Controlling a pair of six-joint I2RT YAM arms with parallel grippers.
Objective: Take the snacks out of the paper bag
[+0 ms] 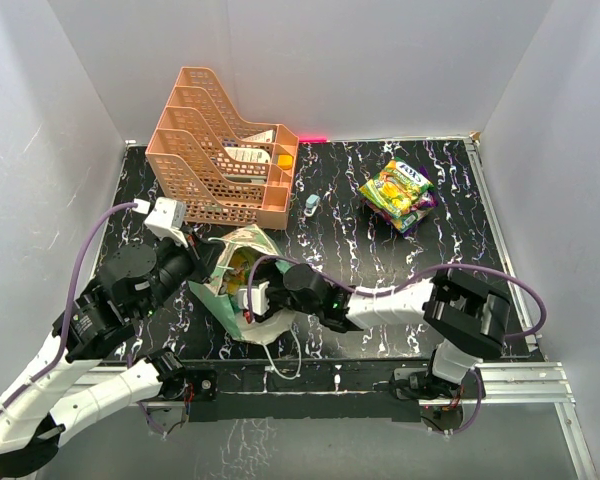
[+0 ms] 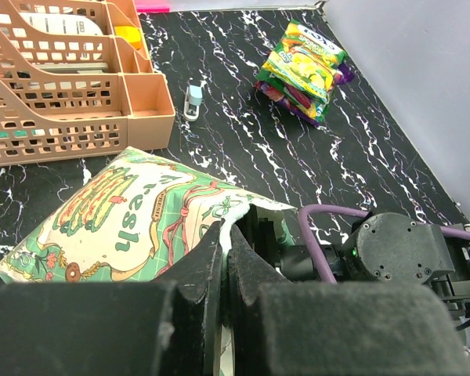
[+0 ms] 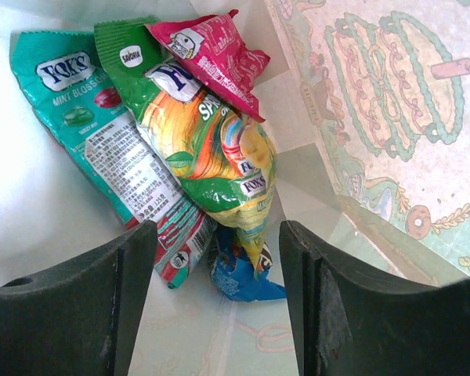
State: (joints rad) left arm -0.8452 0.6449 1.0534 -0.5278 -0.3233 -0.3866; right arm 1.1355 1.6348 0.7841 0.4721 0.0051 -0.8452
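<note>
Glossy snacks [image 3: 207, 157] inside paper bag [image 2: 125, 223].

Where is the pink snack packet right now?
In the right wrist view, the pink packet is inside the paper bag, at the top of the pile, lying over the green-yellow packet with the teal packet to its left.

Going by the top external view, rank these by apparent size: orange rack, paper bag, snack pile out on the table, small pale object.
1. orange rack
2. paper bag, partly hidden
3. snack pile
4. small pale object, clearly smallest
</note>
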